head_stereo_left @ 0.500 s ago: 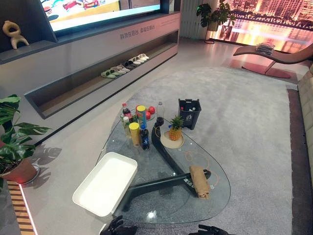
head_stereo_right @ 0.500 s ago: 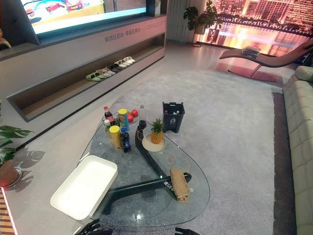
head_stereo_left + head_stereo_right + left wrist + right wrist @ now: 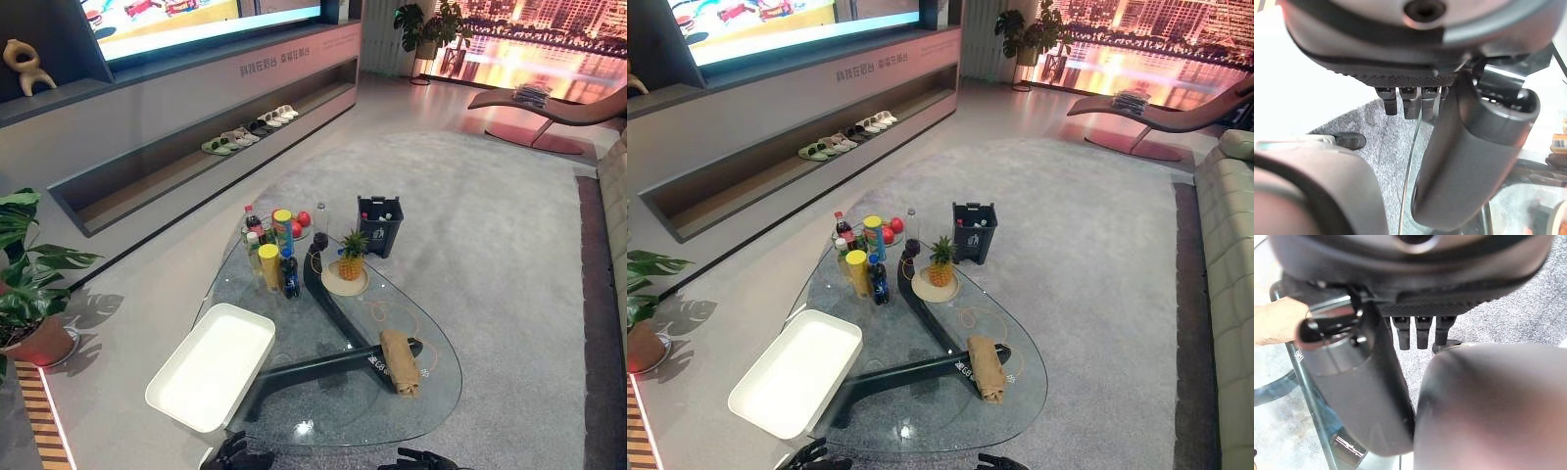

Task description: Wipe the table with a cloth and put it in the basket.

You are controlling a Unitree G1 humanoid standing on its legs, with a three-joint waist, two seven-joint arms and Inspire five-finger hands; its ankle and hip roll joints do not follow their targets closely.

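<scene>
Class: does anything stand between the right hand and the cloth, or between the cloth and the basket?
Nothing visible. Bare glass separates right hand, cloth and white basket; the bottles stand farther back.

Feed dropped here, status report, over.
Left hand and right hand open, empty, at near edge. Cloth lies on table, right side. Basket left. Nothing blocks cloth.

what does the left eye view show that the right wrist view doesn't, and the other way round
Left eye view: the whole glass table, the white basket at its left edge, a pineapple, bottles, a dark bin beyond the table, and the left hand at the near edge.
Right wrist view: the right hand close up, its fingers relaxed and holding nothing.
Both: the right hand, the tan cloth lying untouched on the glass, the table's edge and the carpet.
</scene>
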